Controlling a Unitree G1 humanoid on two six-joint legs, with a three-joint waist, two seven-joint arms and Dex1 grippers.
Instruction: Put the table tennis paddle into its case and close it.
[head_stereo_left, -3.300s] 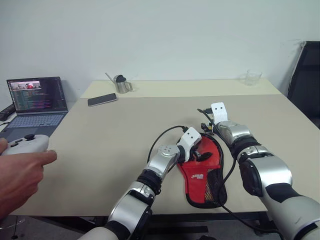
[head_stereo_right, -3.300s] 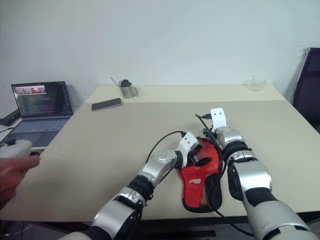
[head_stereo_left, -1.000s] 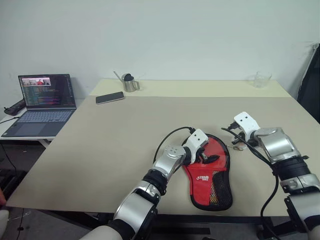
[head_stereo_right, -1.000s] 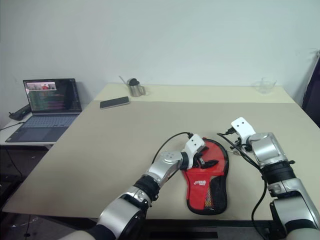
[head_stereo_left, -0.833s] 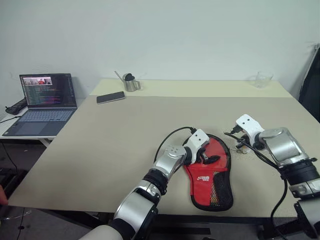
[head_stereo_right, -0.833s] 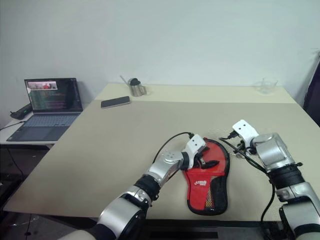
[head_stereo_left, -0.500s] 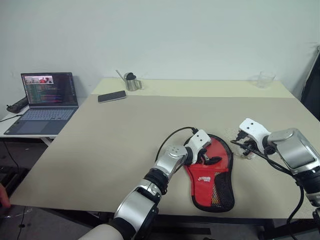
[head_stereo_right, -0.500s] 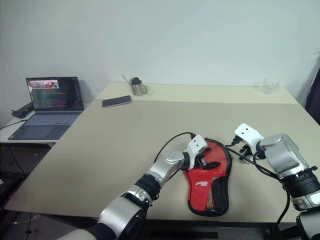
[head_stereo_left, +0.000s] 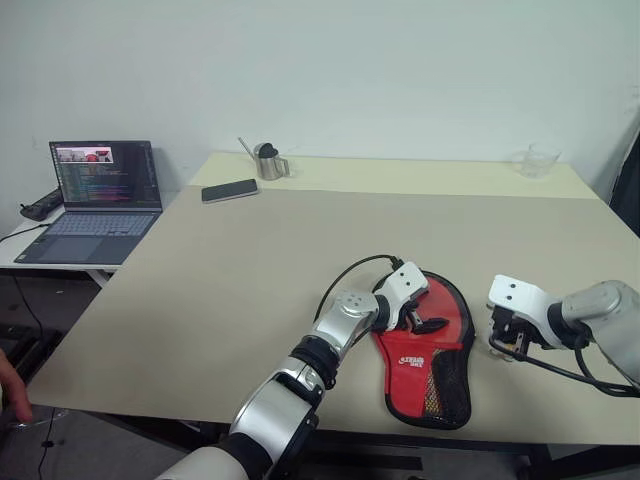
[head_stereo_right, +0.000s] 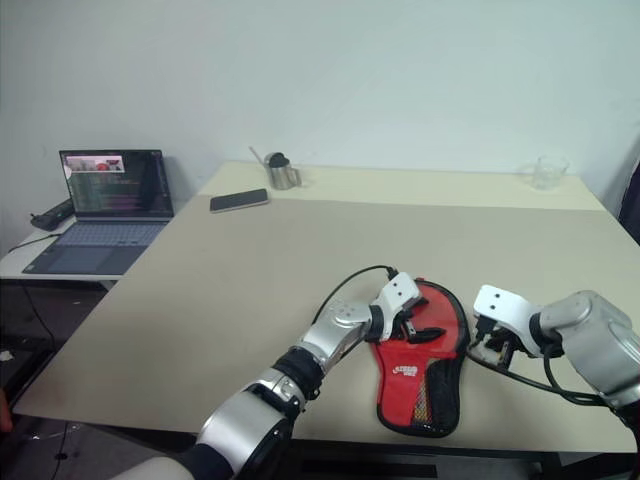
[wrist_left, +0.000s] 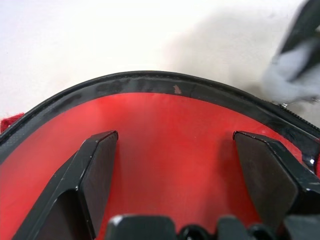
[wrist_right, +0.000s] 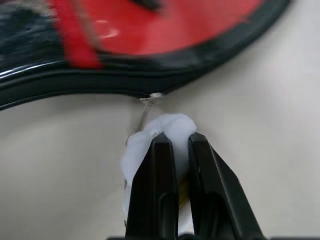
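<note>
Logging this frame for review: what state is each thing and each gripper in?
case: lying flat
left gripper: open, over the case's round end
right gripper: shut on white zipper tab
laptop: open, screen lit
phone: flat, screen dark
metal jug: upright
glass: upright

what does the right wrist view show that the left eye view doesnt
Right wrist view alone: the right gripper shut on a white tab, tied by a thin link to the case at its zipper edge.

Left eye view alone: the open left gripper resting on the case, plus a phone, metal cup and glass on the table, and a laptop on a side table.

Both: the red case with black edging, lying flat on the table.
</note>
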